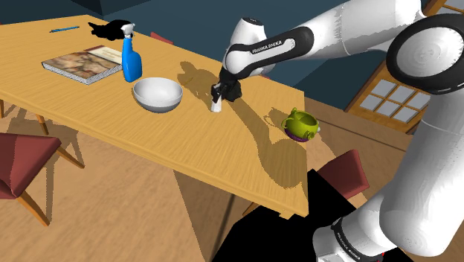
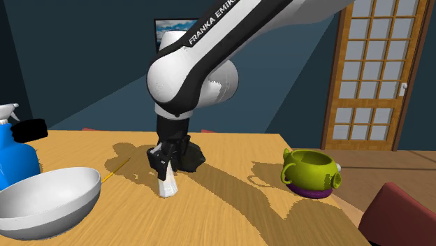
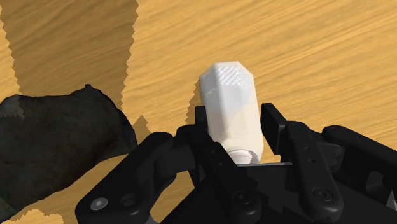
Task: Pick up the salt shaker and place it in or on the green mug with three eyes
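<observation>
I have the gripper [image 1: 218, 94] clamped on the white salt shaker [image 1: 216, 106]. On the wrist camera the two black fingers [image 3: 273, 121] press against the shaker's sides, and its faceted base points away from the hand toward the wood. In the second exterior view the shaker hangs tilted under the gripper, its lower end right at the table [image 1: 223, 167]. I cannot tell whether it touches the table.

In the shoulder view, taking the shaker as my dial centre, the green mug [image 1: 300, 123] stands well apart at about four o'clock. It is upright on a purple base, close to the table's edge. The white bowl [image 1: 157, 94] sits at nine o'clock. A blue spray bottle [image 1: 131, 61] stands at eleven o'clock from the bowl, with a book [image 1: 82, 64] lying flat at nine o'clock from the bottle.

In the second exterior view the mug is at three o'clock from the shaker and the bowl at eight o'clock. A dark lumpy object [image 2: 190, 158] rests on the table just behind the gripper. A red chair [image 1: 22, 160] stands beside the table.
</observation>
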{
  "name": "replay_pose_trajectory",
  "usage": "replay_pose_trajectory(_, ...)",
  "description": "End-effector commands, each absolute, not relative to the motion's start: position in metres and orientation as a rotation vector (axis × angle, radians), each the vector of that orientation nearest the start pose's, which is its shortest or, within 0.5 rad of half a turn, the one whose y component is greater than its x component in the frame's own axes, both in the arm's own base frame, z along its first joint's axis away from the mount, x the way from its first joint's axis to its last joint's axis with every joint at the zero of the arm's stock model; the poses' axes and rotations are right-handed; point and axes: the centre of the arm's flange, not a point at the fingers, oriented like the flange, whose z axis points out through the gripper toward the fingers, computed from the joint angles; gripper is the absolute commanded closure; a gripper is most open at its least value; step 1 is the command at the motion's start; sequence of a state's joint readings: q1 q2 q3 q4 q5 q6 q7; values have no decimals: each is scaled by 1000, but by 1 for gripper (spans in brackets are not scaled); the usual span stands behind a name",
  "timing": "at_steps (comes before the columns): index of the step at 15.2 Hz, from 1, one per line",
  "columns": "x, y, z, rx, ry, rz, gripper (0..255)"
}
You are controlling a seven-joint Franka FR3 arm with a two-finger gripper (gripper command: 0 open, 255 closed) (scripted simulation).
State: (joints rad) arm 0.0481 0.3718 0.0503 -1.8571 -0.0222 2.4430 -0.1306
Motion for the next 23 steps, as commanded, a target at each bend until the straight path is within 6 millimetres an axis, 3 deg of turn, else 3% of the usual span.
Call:
replay_pose_trajectory(1, 652, 62, 351, -3103, -373, -337, 255)
replay_pose_trajectory(23, 652, 62, 468, -3103, -373, -337, 255)
